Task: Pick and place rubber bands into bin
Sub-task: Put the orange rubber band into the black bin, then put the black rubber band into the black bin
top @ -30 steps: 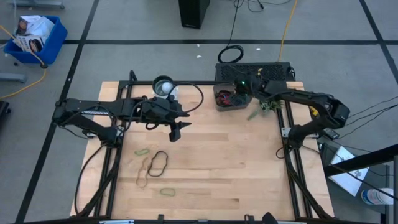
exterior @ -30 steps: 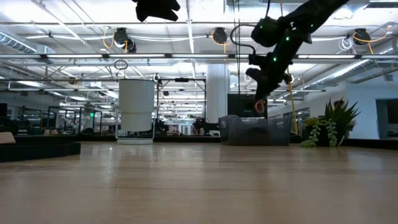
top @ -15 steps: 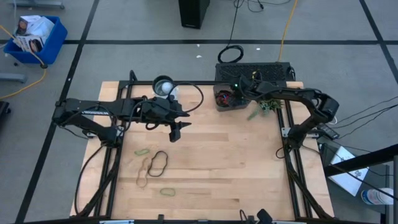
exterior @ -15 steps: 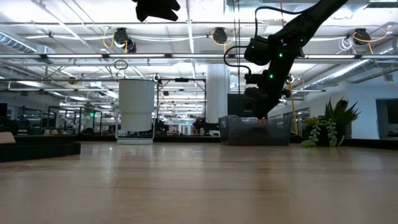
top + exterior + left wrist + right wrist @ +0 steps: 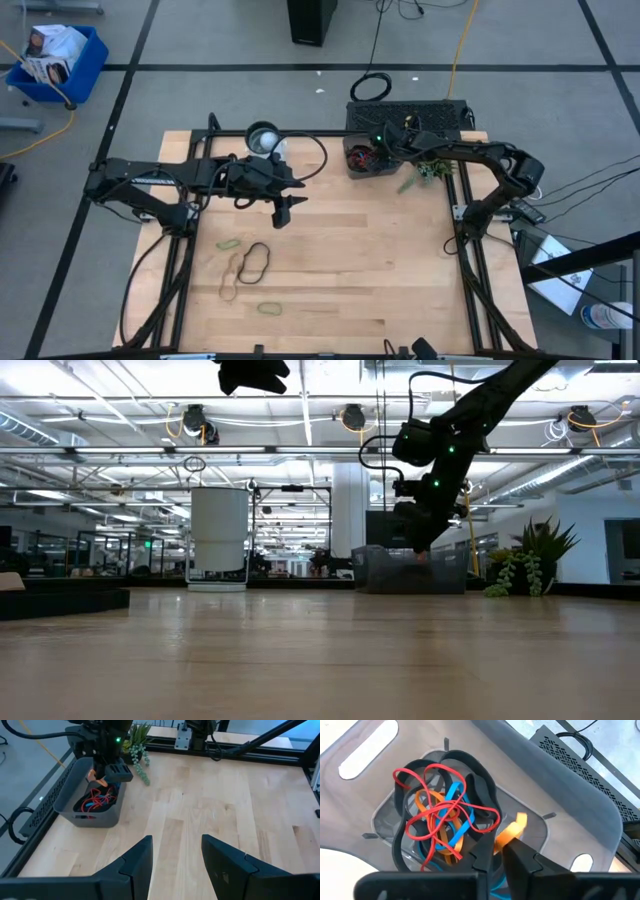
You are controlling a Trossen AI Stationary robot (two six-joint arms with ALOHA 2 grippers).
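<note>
The smoky-grey bin (image 5: 362, 161) stands at the table's far edge, right of centre, with red, blue, orange and black rubber bands (image 5: 442, 815) lying in it. My right gripper (image 5: 497, 852) hangs just above the bin's inside, shut on an orange rubber band (image 5: 511, 829). It also shows in the left wrist view (image 5: 111, 772). My left gripper (image 5: 283, 211) is open and empty above the table's middle left. A black band (image 5: 256, 260), a tan band (image 5: 231, 281) and two green bands (image 5: 228, 243) lie flat on the table near it. My right gripper pinches the orange rubber band between its two fingertips (image 5: 485, 851), coming from above and pointing down into the bin. A short loop of the band (image 5: 516, 822) sticks out beyond the fingertips over the bands in the bin. The rest of the band is hidden by the fingers.
A round cup (image 5: 263, 138) stands at the far edge left of the bin. A small green plant (image 5: 422, 176) lies right of the bin. A black perforated box (image 5: 408, 113) sits behind it. The arms' frame rails run along both table sides.
My right gripper has moved down over the bin, carrying the orange band. It has kept nearly still over the last half second.
</note>
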